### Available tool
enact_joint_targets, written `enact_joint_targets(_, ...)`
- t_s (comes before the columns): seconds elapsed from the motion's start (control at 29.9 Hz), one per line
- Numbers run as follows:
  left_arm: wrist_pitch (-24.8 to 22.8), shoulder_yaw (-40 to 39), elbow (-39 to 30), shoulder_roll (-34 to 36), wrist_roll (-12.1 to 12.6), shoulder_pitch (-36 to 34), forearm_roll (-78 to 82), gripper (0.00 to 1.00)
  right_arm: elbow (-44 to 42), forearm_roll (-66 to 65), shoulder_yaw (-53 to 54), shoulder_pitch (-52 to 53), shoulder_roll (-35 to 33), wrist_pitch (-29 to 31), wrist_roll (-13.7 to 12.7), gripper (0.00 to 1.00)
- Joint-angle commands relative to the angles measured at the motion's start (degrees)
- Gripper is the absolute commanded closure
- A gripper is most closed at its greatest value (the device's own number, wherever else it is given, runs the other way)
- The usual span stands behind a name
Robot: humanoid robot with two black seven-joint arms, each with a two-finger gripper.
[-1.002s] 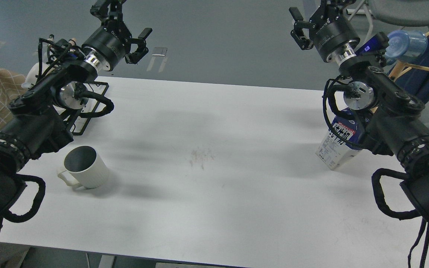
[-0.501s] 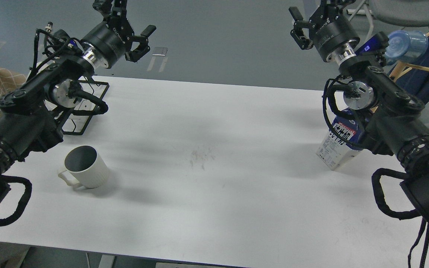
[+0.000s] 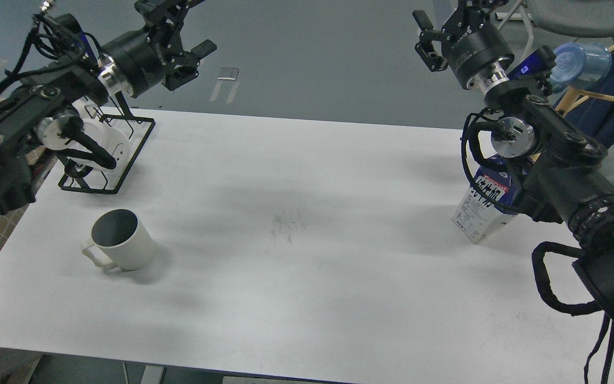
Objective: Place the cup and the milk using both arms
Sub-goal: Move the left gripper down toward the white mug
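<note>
1. A white table (image 3: pixel 307 298) spans the scene, both robot arms raised above its far corners.
2. The right gripper (image 3: pixel 445 21) hangs high near the frame's top edge, fingers partly cut off; it is open, and it holds nothing visible.
3. The left gripper (image 3: pixel 184 37) hovers with fingers spread, empty, above a black wire rack (image 3: pixel 107 160).
4. The milk (image 3: pixel 483 210) stands at the table's right side, partly behind the right arm.
5. The cup (image 3: pixel 120 240) sits upright at front left, handle pointing left.
</note>
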Motion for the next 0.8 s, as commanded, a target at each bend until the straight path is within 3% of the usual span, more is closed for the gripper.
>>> enact_joint_targets(0.0, 0.0, 0.0, -8.4, 7.9, -0.3, 1.6, 11.9, 0.0, 0.2, 0.0, 0.0, 0.0, 0.0, 0.0, 0.0, 0.0)
enact_joint_targets(0.13, 0.0, -0.1, -18.5, 18.1, -1.1, 5.5, 24.9, 0.0, 0.4, 0.0, 0.0, 0.0, 0.0, 0.0, 0.0, 0.0)
enact_joint_targets(0.23, 0.0, 0.0, -23.9, 24.8, -5.6, 7.7, 33.2, 0.0, 0.5, 0.0, 0.0, 0.0, 0.0, 0.0, 0.0, 0.0)
enact_joint_targets(0.37, 0.0, 1.0, -24.7, 29.2, -10.3, 10.4, 41.3, 0.0, 0.5, 0.0, 0.0, -0.2, 0.0, 0.0, 0.0, 0.0)
enact_joint_targets(0.57, 0.0, 6.9, -23.9, 32.6, -10.3, 15.3, 56.4, 0.0, 0.6, 0.0, 0.0, -0.5, 0.0, 0.0, 0.0, 0.0)
enact_joint_targets(0.77, 0.9, 14.2, -20.5, 32.6, -10.3, 16.5, 58.2, 0.0, 0.8, 0.0, 0.0, -0.5, 0.0, 0.0, 0.0, 0.0)
